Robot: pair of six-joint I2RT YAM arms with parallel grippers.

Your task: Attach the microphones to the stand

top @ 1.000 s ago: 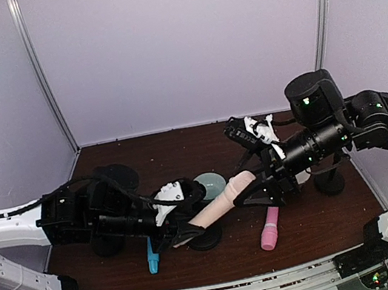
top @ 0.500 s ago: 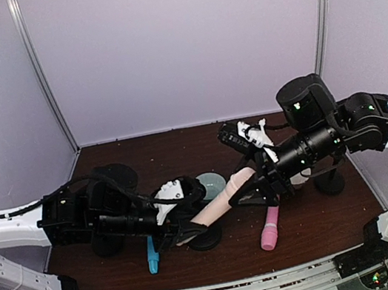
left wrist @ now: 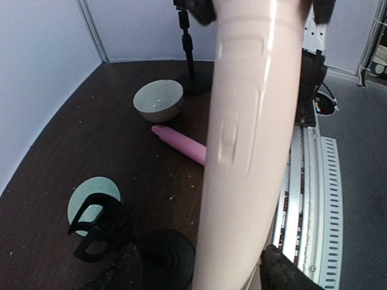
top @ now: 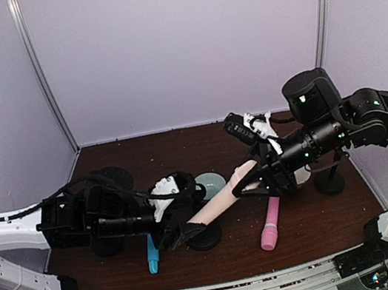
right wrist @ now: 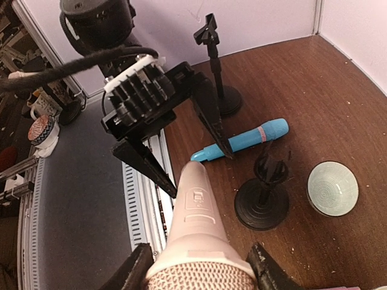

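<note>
right gripper (top: 255, 181) sits slightly further right and far than half a second ago, and the head of the cream microphone (top: 222, 198) has gone with it; left gripper (top: 185, 231) barely shifted.

- right jaws: clamped on the thick mesh head of the cream microphone; fingers (right wrist: 134, 269) press it from either side in the right wrist view.
- left jaws: apart, straddling the slim tail of the same microphone; fingers (right wrist: 148, 160) stand off it, with a gap showing on at least one side in the left wrist view.
- cream microphone: held off the table (top: 179, 147), spanning the two grippers, tilted with the head up to the right and the tail down to the left; apart from every stand.
- centre stand (top: 207, 238): round black base on the table just right of the left gripper; its clip (right wrist: 266, 166) upright, beside the microphone's tail and not touching it.
- pink microphone (top: 271, 225): lying flat, right of the centre stand, near side of the right gripper.
- sky-blue microphone (top: 152, 255): lying flat, left of the centre stand, beside the left gripper.
- pale green bowl (top: 211, 185): on the table just far of the centre stand.
- right stand (top: 328, 181): upright, partly hidden by the right arm.
- left stand (top: 118, 177): base at far left, behind the left arm.
</note>
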